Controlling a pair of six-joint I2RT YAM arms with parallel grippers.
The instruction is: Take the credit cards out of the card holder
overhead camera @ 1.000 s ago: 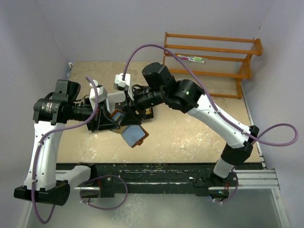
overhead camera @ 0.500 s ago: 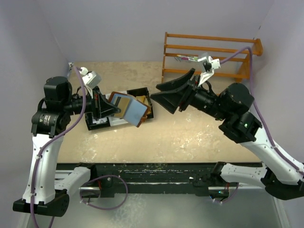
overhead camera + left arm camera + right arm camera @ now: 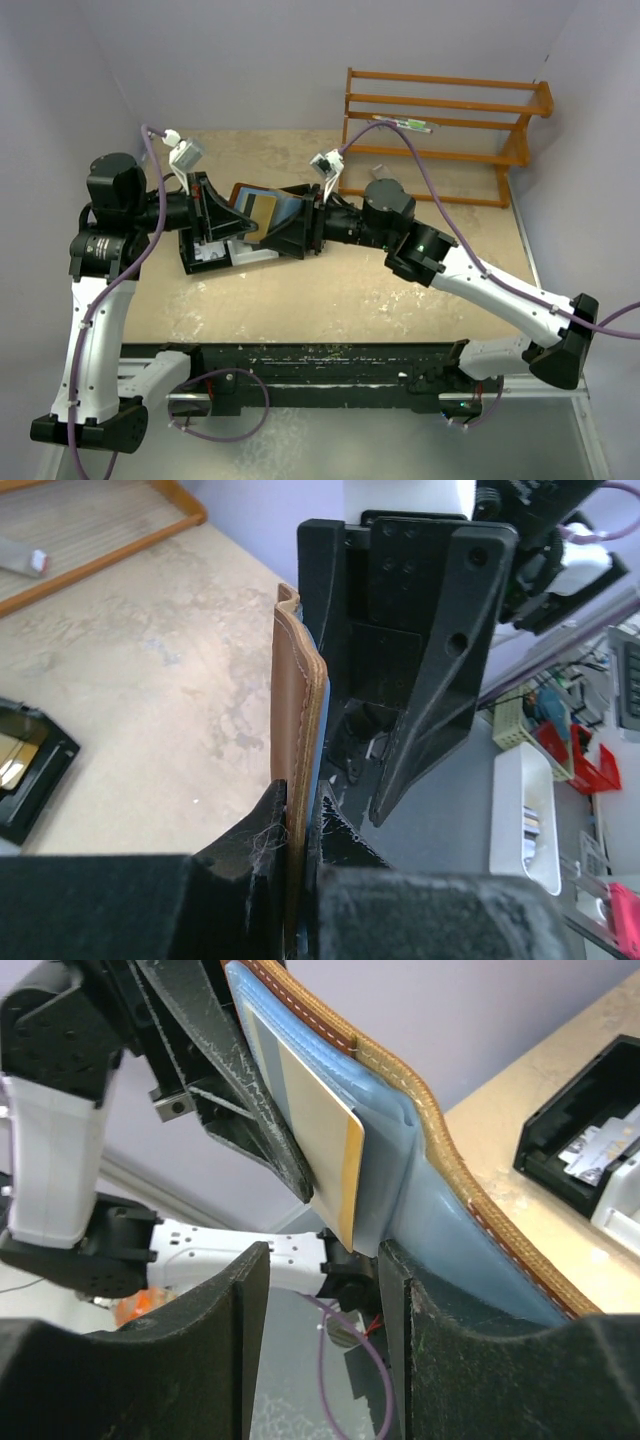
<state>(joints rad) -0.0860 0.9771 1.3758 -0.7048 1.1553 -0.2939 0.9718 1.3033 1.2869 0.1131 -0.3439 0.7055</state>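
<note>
My left gripper is shut on the edge of the brown leather card holder and holds it open and upright above the table. In the left wrist view the holder stands edge-on between the jaws of the left gripper. A pale tan credit card sticks out of the holder's light blue lining. My right gripper is open, its jaws on either side of the card's lower corner, and its right finger is by the lining. From above, the right gripper meets the holder.
A black-and-white tray lies on the table under the left gripper and also shows in the right wrist view. An orange wooden rack stands at the back right. Purple walls close in the left and back.
My right arm has swung in from the right and brought its open jaws up to the card. The left gripper has turned the holder more upright and kept its hold.
</note>
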